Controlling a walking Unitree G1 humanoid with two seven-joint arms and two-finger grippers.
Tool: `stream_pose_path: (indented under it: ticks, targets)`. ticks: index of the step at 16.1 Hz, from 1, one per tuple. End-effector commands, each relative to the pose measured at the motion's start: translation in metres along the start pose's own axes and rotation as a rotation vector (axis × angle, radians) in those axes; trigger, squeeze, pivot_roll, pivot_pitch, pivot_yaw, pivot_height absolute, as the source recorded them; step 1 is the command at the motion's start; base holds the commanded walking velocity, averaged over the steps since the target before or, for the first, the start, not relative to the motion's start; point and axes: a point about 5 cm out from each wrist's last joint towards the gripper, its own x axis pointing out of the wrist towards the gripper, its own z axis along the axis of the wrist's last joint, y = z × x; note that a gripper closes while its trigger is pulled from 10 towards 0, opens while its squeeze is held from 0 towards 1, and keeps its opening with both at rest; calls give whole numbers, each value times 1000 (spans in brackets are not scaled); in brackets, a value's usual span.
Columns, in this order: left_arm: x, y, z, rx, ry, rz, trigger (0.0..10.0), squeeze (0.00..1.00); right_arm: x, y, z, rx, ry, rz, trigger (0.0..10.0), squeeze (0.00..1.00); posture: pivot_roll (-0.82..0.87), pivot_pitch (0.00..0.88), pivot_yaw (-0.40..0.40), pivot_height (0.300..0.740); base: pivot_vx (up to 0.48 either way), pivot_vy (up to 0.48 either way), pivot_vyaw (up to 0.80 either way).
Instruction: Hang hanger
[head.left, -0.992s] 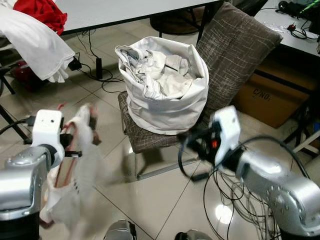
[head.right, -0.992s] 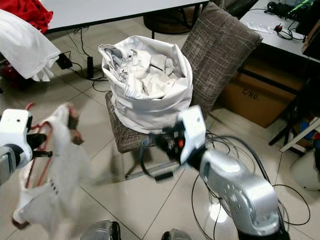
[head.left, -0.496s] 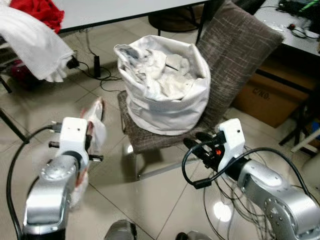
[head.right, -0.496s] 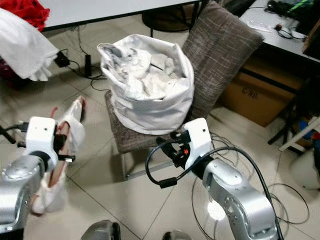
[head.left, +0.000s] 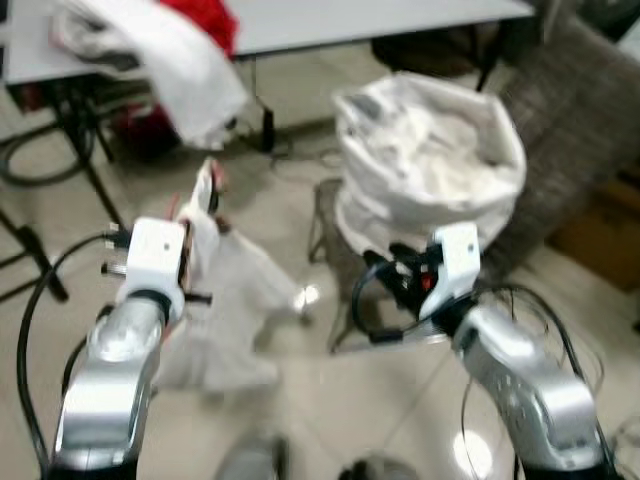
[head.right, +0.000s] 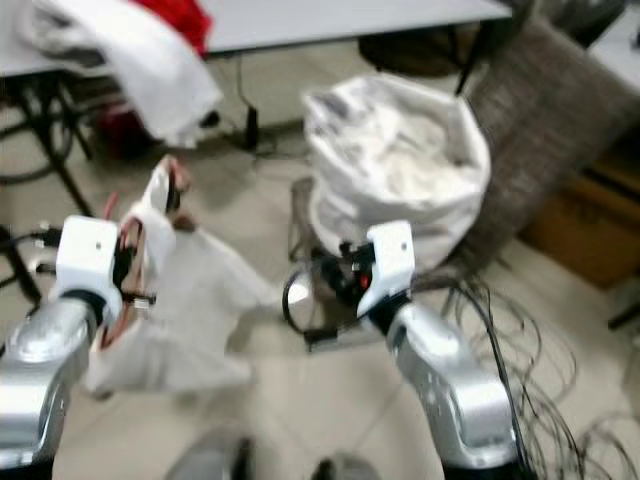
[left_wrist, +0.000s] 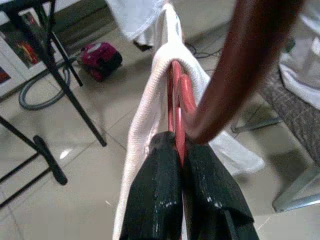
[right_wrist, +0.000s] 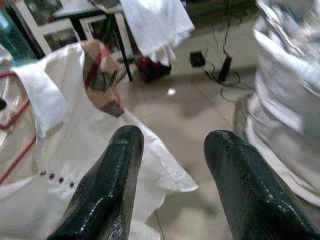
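Red hanger (left_wrist: 176, 95) wire was pinched tight between the left gripper (left_wrist: 182, 165) fingers so the white shirt (head.left: 235, 290) draped over it stayed on for hanging, while the right gripper (right_wrist: 172, 150) was held wide apart and empty beside the shirt.

A tiled floor (head.left: 60, 330) carries loose cables (head.right: 520, 330); a chair (head.left: 560, 180), blurred, seemingly holds a full white bag (head.left: 430, 170).

The hanger (left_wrist: 175, 95) looked like smooth red plastic-coated wire, draped with a soft white cloth shirt (head.left: 235, 300). The left gripper (left_wrist: 182, 197) had glossy black plastic fingers; the right gripper (right_wrist: 172, 187) shone the same. Both arms were brushed silver metal. The floor (left_wrist: 75, 165) was glossy pale tile. The bag (head.left: 430, 170) was matt white fabric, the chair (head.left: 570, 170) coarse brown weave.
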Motion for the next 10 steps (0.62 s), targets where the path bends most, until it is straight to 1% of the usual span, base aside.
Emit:
stream_pose_path:
  ticks: [1, 3, 5, 8, 10]
  targets:
    - [0, 4, 12, 11, -56, 15, 10000, 0, 3, -1, 6, -1, -37, -6, 10000, 0, 31, 85, -63, 740, 0, 480, 800]
    - [1, 5, 14, 15, -63, 13, 10000, 0, 7, 0, 9, 6, -55, -11, 10000, 0, 35, 82, -62, 740, 0, 480, 800]
    - [7, 2, 24, 37, -104, -8, 10000, 0, 13, -2, 14, 72, -106, -59, 10000, 0, 41, 83, -52, 740, 0, 480, 800]
    - [11, -1, 27, 26, -115, -33, 10000, 0, 12, -3, 15, 104, -130, -84, 10000, 0, 35, 85, -15, 740, 0, 480, 800]
    - [12, -6, 29, 6, -133, -55, 10000, 0, 10, -3, 13, 128, -142, -109, 10000, 0, 27, 87, 11, 740, 0, 480, 0]
